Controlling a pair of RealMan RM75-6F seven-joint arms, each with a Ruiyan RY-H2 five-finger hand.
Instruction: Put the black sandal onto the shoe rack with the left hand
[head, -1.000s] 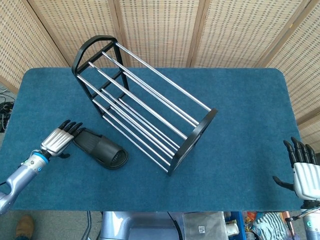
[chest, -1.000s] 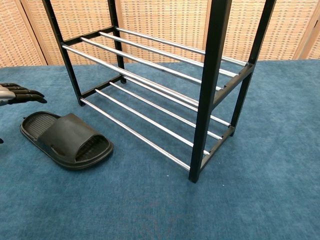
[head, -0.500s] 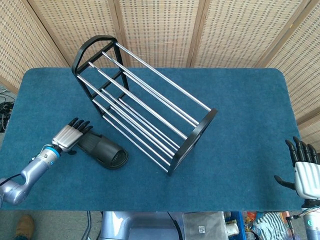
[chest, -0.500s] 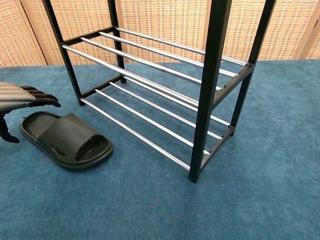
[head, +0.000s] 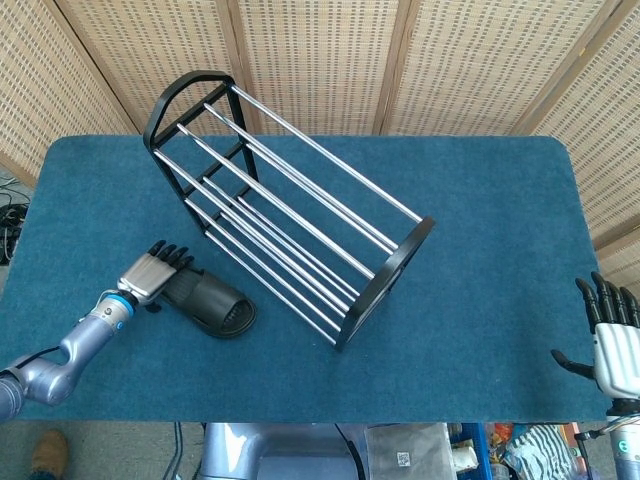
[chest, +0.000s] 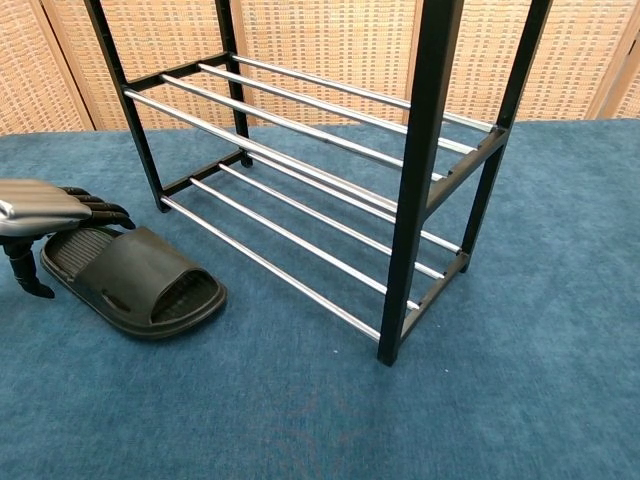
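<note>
one left hand (head: 158, 272), nearer sandal (head: 208, 303) now

woven screen wall (head: 320, 60), blue carpeted table (head: 480, 230)

The left hand (chest: 45, 215) covers the black sandal (chest: 135, 280)'s heel, can't tell if it's touching. Right hand (head: 612, 338) is clipped at the head view's lower right corner.

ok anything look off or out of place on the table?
Nothing stands out. The shoe rack stands upright at an angle to the table edge, and the black sandal lies sole-down beside it, with the left hand over its heel.
</note>
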